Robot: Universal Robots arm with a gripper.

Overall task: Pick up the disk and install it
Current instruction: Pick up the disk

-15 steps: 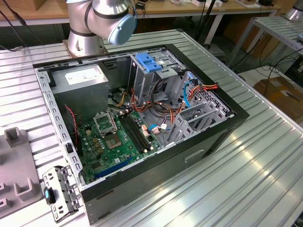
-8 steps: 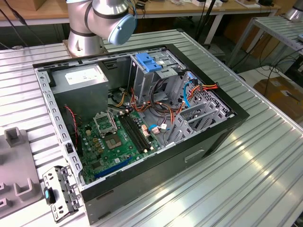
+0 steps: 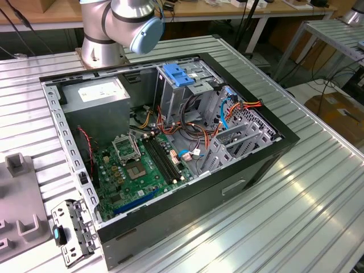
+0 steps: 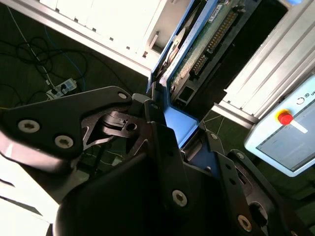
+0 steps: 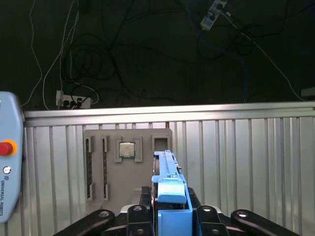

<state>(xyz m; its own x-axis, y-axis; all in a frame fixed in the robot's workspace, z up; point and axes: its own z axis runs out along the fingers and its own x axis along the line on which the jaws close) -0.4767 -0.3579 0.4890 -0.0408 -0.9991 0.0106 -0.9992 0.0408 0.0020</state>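
My pincer (image 5: 170, 197) clamps the disk (image 5: 168, 167) by its blue rails. The disk stands edge-on, its long axis running straight out from the pincer, over the ribbed tabletop (image 5: 246, 162).

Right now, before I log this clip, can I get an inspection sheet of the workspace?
Surface: ribbed metal table carrying the open computer case.
Job's things: the disk, blue-railed, held edge-on in the claw; not yet installed.
Clutter: grey fixture tray holding a chip; loose metal bracket beside the case.
Claw: shut on the disk.
Cables: red, orange and blue wires inside the case; power strip and cords on the floor.
Surroundings: pendant with red button; workbenches behind the arm.
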